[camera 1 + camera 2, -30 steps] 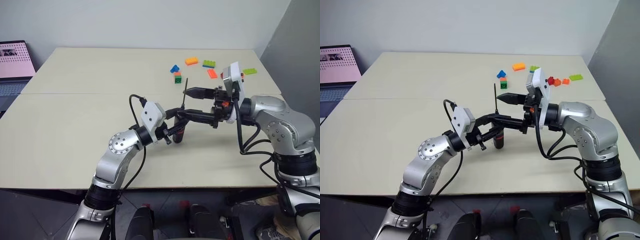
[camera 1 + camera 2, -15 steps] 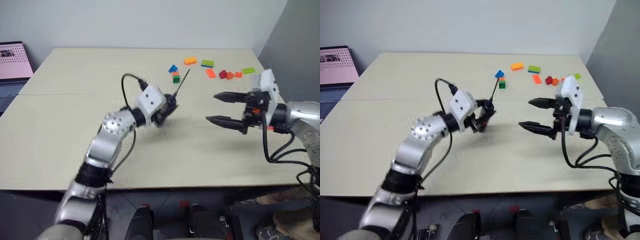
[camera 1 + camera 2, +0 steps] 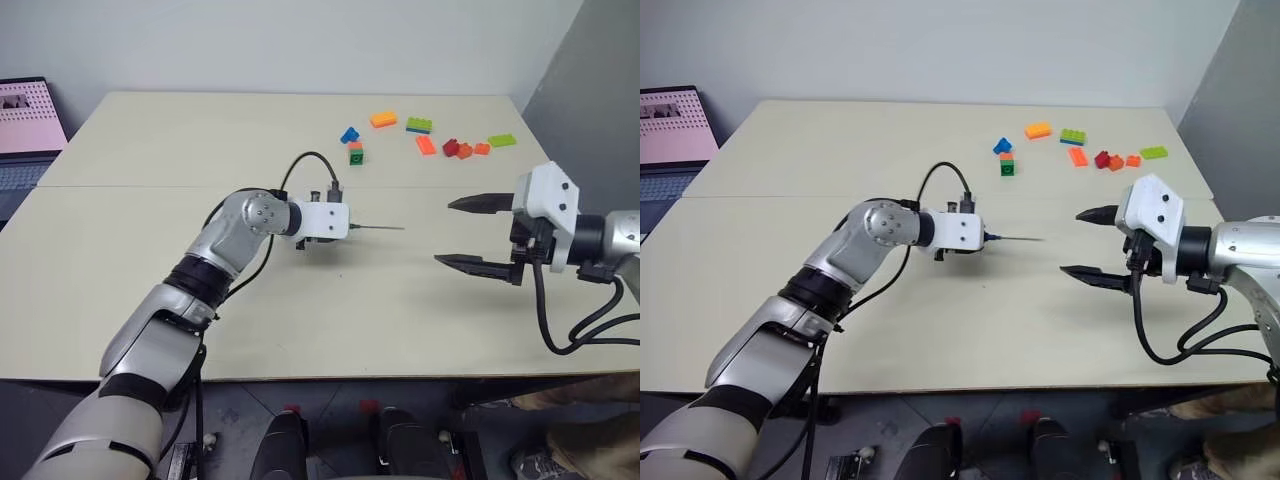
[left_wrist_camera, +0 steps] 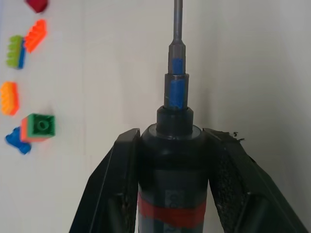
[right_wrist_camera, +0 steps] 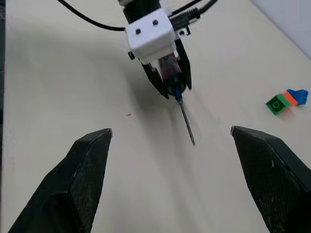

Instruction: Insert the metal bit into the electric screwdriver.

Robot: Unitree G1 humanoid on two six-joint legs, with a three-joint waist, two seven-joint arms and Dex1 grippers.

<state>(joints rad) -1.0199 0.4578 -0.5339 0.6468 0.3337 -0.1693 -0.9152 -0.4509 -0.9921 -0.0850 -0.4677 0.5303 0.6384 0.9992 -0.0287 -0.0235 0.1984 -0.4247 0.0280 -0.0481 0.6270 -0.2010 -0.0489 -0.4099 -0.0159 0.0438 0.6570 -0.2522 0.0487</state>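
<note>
My left gripper [image 4: 171, 160] is clamping the electric screwdriver [image 4: 171, 194] by its black barrel, the metal bit [image 3: 378, 228] already seated and jutting from the tip above the table [image 3: 150, 250]. My right gripper [image 3: 470, 233] is hanging wide apart and empty, well off to the side. I am judging the tool rigid, fairly light and smooth, best gripped mid-barrel; the thin bit looks stiff but easily knocked. Toy bricks [image 3: 382, 121] are lying at the far edge; a laptop [image 3: 25, 130] is sitting beyond the table.
</note>
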